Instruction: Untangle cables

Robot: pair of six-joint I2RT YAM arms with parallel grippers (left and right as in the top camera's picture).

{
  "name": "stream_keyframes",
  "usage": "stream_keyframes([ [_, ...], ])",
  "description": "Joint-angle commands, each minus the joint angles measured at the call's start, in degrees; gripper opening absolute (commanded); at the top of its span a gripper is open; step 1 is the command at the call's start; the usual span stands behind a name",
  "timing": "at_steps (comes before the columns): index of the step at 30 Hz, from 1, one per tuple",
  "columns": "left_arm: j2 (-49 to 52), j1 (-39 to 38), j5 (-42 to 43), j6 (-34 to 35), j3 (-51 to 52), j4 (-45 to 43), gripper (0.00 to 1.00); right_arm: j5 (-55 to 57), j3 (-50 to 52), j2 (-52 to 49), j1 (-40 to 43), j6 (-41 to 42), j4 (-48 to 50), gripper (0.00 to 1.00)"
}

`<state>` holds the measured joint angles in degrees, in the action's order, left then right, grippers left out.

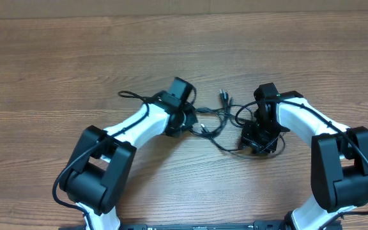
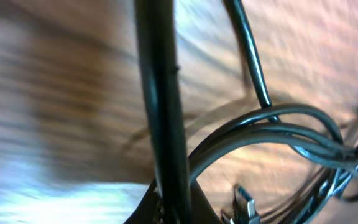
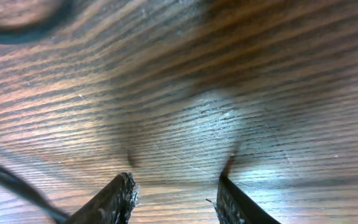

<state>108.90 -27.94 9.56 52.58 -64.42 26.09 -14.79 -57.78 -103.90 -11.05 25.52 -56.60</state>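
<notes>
The cables (image 1: 214, 119) lie in a black tangle on the wood between my two arms, with small plugs (image 1: 224, 96) sticking out toward the back. My left gripper (image 1: 187, 118) is at the tangle's left end, shut on one cable (image 2: 160, 93) that runs straight up from its jaws (image 2: 173, 200). Looped strands (image 2: 278, 124) and a metal plug (image 2: 244, 202) lie just to the right. My right gripper (image 1: 259, 142) is low over the tangle's right end. It is open, its fingertips (image 3: 120, 196) apart with only bare wood between them (image 3: 176, 193). A strand (image 3: 11, 182) passes at the lower left.
The wooden table (image 1: 75, 70) stretches wide to the left and back. A loop of my left arm's own wire sticks out left behind it. Another dark loop (image 3: 17, 31) shows blurred at the top left of the right wrist view.
</notes>
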Motion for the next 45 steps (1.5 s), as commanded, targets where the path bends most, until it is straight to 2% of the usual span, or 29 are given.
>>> stream_keyframes([
  [1,0.50,6.97,-4.72,-0.70,0.35,0.26,0.04,9.20,4.44,-2.84,-0.46,0.46,-0.33,0.13],
  [8,0.50,19.47,-4.48,-6.93,0.35,2.67,0.04,11.82,4.48,-2.84,-0.46,1.51,1.01,0.11],
  [12,0.50,24.37,-0.68,-13.31,0.37,3.72,0.04,13.49,4.48,-2.84,-0.46,1.70,2.67,0.12],
  [16,0.50,24.33,-0.28,-17.44,0.37,4.04,0.04,13.55,4.48,-2.84,-0.46,1.68,4.79,0.13],
  [18,0.50,23.78,0.61,-18.93,0.37,3.82,0.04,13.53,4.48,-2.84,-0.46,1.68,5.92,0.17],
  [25,0.50,22.49,10.58,-32.65,0.35,2.32,0.05,13.20,4.46,-2.84,-0.46,1.33,9.05,0.19],
  [29,0.50,22.18,14.91,-39.58,0.35,1.73,0.04,0.61,4.33,-2.84,-0.46,-8.24,10.25,0.19],
  [31,0.50,22.18,16.11,-41.44,0.35,1.51,0.04,-8.39,3.80,-2.84,-0.46,-14.97,9.05,0.19],
  [34,0.50,22.18,19.71,-46.73,0.35,1.05,0.04,-15.23,1.81,-2.84,-0.46,-19.87,5.95,0.18],
  [35,0.50,22.18,21.77,-49.55,0.35,0.94,0.04,-16.61,0.85,-2.84,-0.46,-20.68,4.70,0.18],
  [40,0.48,22.18,30.10,-60.89,0.26,1.84,0.07,-18.34,-5.60,-2.84,-0.46,-23.02,-0.92,0.05],
  [45,0.46,22.84,36.81,-66.16,-4.42,8.96,0.08,-18.29,-8.09,-2.84,-0.46,-22.45,0.85,0.05],
])
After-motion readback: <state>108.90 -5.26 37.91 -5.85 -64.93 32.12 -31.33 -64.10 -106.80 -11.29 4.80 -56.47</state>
